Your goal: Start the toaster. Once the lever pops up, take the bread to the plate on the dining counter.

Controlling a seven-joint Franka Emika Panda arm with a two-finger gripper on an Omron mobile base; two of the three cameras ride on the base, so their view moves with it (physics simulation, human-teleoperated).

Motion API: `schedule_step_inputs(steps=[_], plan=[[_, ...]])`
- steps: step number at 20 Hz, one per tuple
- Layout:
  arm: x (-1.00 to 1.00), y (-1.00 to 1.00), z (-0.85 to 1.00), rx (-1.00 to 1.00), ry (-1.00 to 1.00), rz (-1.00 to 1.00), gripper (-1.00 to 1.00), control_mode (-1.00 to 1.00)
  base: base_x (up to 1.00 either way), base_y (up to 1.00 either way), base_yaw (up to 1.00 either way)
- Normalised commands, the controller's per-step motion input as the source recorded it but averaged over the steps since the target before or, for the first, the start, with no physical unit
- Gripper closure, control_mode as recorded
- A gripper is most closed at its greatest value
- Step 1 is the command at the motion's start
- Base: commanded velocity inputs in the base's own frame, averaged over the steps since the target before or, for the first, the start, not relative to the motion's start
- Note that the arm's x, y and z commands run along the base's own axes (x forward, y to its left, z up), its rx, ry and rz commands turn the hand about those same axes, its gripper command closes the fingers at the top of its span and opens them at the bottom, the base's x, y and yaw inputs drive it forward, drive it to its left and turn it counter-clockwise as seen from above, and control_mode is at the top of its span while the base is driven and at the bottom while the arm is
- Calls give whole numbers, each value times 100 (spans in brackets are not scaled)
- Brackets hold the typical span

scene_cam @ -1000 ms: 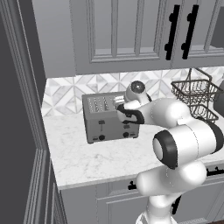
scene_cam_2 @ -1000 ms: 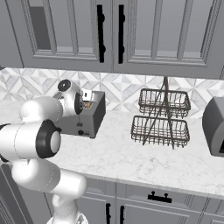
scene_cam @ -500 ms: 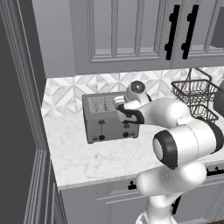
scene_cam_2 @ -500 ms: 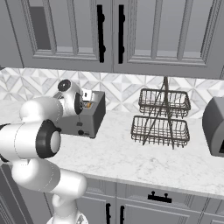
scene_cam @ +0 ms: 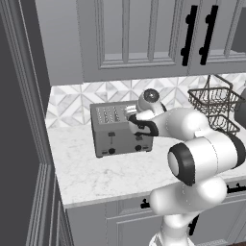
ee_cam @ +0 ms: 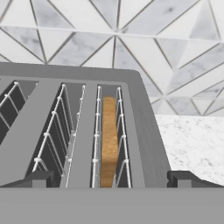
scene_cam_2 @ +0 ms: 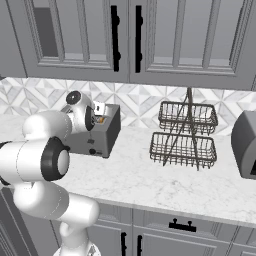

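Seen from the left base view, the boxy grey metal toaster (scene_cam: 120,129) stands on the white marble counter (scene_cam: 96,175) against the diamond-patterned tile wall, below grey cabinet doors with black handles. Two small black slider levers show on its front face: the left lever (scene_cam: 111,136) is plain to see, while the other sits close under the white arm's wrist. Round black knobs lie along the lower edge of that face. The arm reaches over the toaster's right end, so the tool itself is hidden behind the wrist here. A dark wire two-tier basket (scene_cam: 215,103) stands to the right on the same counter.

From the right base view, the toaster (scene_cam_2: 98,134) shows its end side, with the arm's hand held above its top. A glimpse of golden-brown shows at the top of the toaster near the hand. The wire basket (scene_cam_2: 184,134) stands well apart to the right, and a grey rounded appliance (scene_cam_2: 245,145) sits at the far right edge.

Looking along the hand view, the tool (ee_cam: 109,179) hangs over the toaster's slots with its two dark fingertips (ee_cam: 37,178) spread wide apart, gripping nothing. The square slice of bread with a golden-brown crust edge (ee_cam: 109,140) sits down inside the rightmost slot, between the thin wire guides, just between the tips.
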Motion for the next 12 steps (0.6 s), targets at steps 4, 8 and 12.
schedule_step_inputs(steps=[4, 8, 12], plan=[[0, 0, 0, 0, 0, 0, -100, -100, 0, 0, 0], [0, 0, 0, 0, 0, 0, -100, -100, 0, 0, 0], [0, 0, 0, 0, 0, 0, -100, -100, 0, 0, 0]])
